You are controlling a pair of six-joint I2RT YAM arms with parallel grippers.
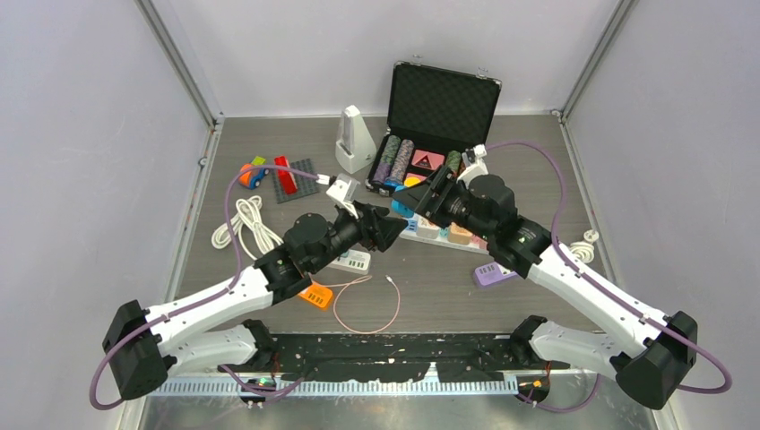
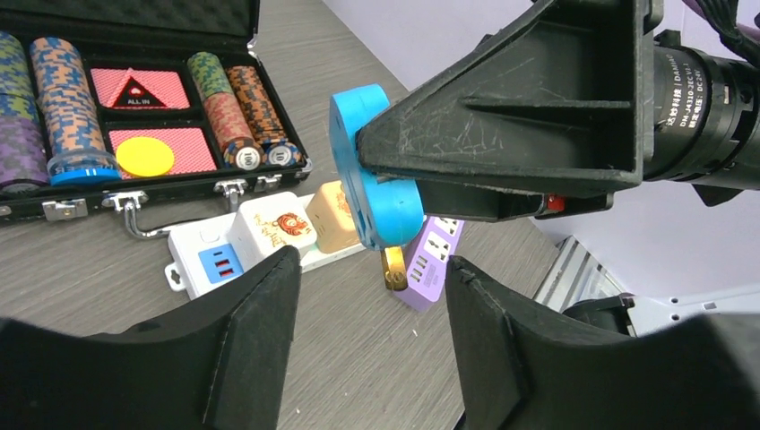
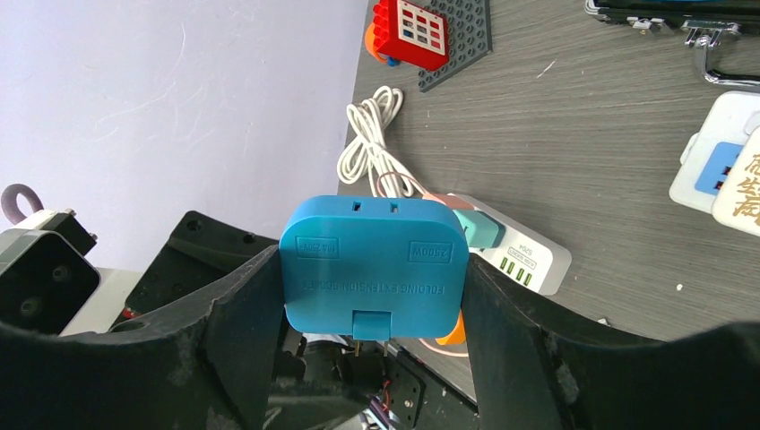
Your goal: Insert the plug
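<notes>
Inside case (image 1: 444, 100), chip stacks (image 1: 394, 159); right pincer (image 3: 372, 279) grips blue plug (image 3: 372, 255).

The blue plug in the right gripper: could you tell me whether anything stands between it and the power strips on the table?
Nothing visible does. The blue plug is clamped in the right gripper with only air below it. Two cubes occupy part of the white strip; the purple strip has sockets that look free.
</notes>
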